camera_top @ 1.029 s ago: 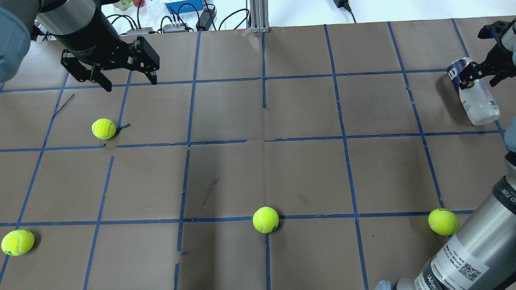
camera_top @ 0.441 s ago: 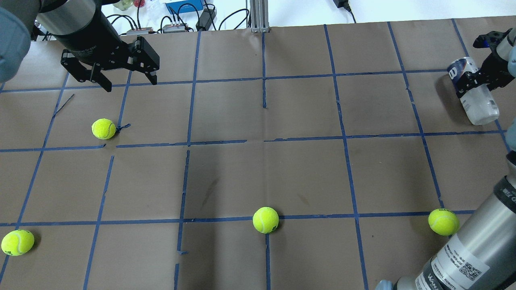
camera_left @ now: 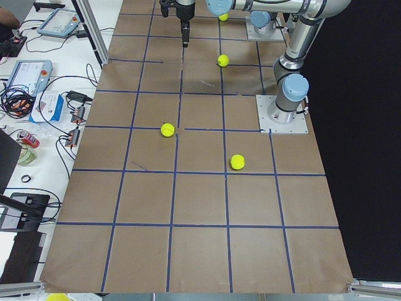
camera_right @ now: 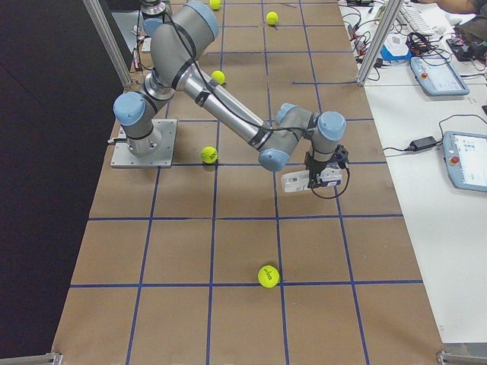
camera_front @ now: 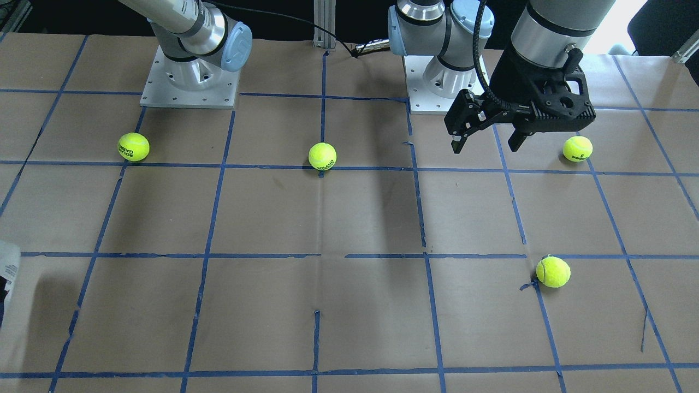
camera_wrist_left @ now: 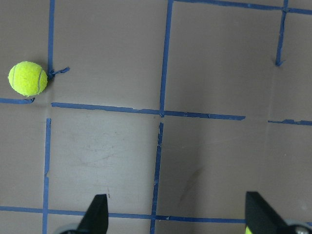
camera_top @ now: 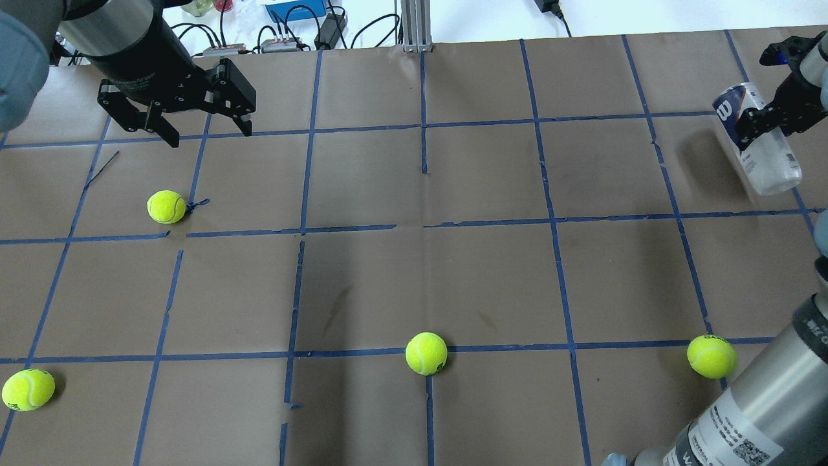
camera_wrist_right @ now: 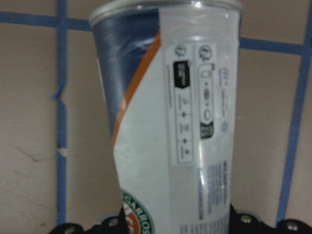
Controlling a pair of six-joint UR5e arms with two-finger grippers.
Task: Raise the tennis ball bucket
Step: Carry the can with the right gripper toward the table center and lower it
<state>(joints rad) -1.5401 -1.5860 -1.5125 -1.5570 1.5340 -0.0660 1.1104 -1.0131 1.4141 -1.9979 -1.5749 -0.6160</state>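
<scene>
The tennis ball bucket (camera_top: 770, 162) is a clear can with a white and navy label. It lies tilted in my right gripper (camera_top: 767, 120) at the far right, held off the table with its shadow apart to the left. The right gripper is shut on its middle. The exterior right view shows the bucket (camera_right: 295, 181) in the air in that gripper (camera_right: 319, 176). It fills the right wrist view (camera_wrist_right: 170, 122). Only its tip (camera_front: 8, 265) shows at the left edge of the front-facing view. My left gripper (camera_top: 207, 133) is open and empty above the far left of the table.
Several yellow-green tennis balls lie on the brown papered table: one (camera_top: 166, 206) near the left gripper, one (camera_top: 28, 389) at the near left, one (camera_top: 426, 353) near the middle, one (camera_top: 711, 356) beside my right arm. Cables and boxes lie beyond the far edge.
My right gripper has risen with the bucket in it. The bucket has come off the table and its shadow now lies apart from it. The left arm has not moved.
</scene>
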